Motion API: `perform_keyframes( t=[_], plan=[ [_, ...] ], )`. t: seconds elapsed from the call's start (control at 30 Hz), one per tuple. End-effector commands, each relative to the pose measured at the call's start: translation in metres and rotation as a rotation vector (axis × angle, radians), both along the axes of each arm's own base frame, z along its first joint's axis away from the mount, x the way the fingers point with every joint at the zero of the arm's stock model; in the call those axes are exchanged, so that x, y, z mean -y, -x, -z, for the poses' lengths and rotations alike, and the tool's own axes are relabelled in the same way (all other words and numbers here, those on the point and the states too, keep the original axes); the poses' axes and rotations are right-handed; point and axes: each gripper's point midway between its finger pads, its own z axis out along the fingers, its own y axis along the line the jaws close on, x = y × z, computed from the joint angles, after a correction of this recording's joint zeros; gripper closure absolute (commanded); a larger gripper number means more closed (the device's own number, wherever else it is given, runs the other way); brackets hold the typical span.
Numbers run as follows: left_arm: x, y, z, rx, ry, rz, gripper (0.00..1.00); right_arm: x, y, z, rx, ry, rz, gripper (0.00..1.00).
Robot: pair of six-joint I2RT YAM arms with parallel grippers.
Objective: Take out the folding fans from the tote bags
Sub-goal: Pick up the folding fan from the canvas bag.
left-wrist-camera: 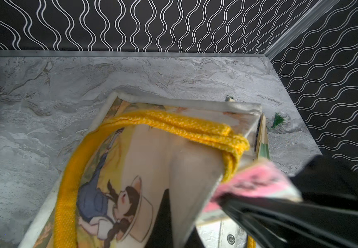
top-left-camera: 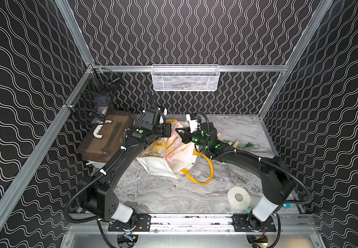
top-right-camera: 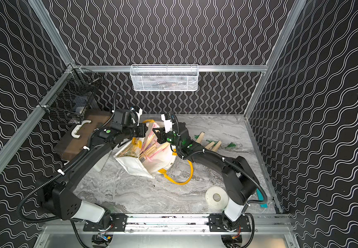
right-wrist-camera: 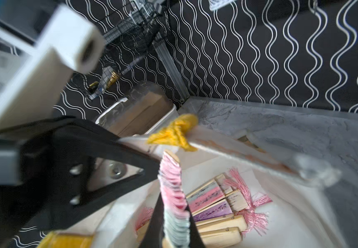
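The tote bag [top-left-camera: 163, 166] is white fabric with yellow-orange loop handles [top-left-camera: 212, 169] and a girl in a hat printed on one face. It slumps on the surface [top-left-camera: 173, 193] with its mouth gaping, and its raised rim is pinched in the left end effector [top-left-camera: 169, 131]. One closed fan [right-wrist-camera: 173, 193], with pink paper shading to pale green and bamboo ribs, stands on end at the mouth, clamped in the right end effector [right-wrist-camera: 173, 227]. Beneath that end effector, inside the bag, more folding fans [right-wrist-camera: 214, 206] lie bundled, pink and purple with pink tassels. To the right of it, outside the bag, a few fans [top-right-camera: 200, 137] with green tassels lie on the surface.
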Motion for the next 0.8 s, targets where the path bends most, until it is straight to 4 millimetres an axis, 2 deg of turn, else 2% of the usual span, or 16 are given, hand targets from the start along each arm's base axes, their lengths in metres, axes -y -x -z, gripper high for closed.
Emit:
perform_keyframes(
  t=[0.0, 0.13, 0.33, 0.53, 0.63, 0.67, 0.77],
  plan=[
    [-0.012, -0.005, -0.007, 0.022, -0.043, -0.055, 1.00, 0.010, 0.009, -0.017, 0.042, 0.005, 0.006, 0.94],
    [-0.030, -0.007, -0.014, 0.037, -0.127, -0.110, 1.00, 0.031, 0.021, -0.031, 0.030, 0.034, 0.042, 0.98],
    [-0.049, -0.009, -0.021, 0.054, -0.200, -0.167, 1.00, 0.084, 0.026, -0.055, -0.057, 0.004, 0.063, 0.99],
    [-0.053, -0.011, -0.020, 0.050, -0.201, -0.171, 1.00, 0.133, 0.034, -0.099, -0.022, -0.016, 0.113, 0.99],
    [-0.055, -0.010, -0.019, 0.044, -0.210, -0.174, 1.00, 0.148, 0.041, -0.124, 0.035, -0.034, 0.144, 0.99],
    [-0.056, -0.010, -0.019, 0.043, -0.214, -0.178, 1.00, 0.163, 0.037, -0.132, 0.055, -0.032, 0.189, 0.99],
    [-0.061, -0.006, -0.022, 0.043, -0.230, -0.188, 1.00, 0.183, 0.034, -0.146, 0.101, -0.007, 0.272, 0.99]
  ],
)
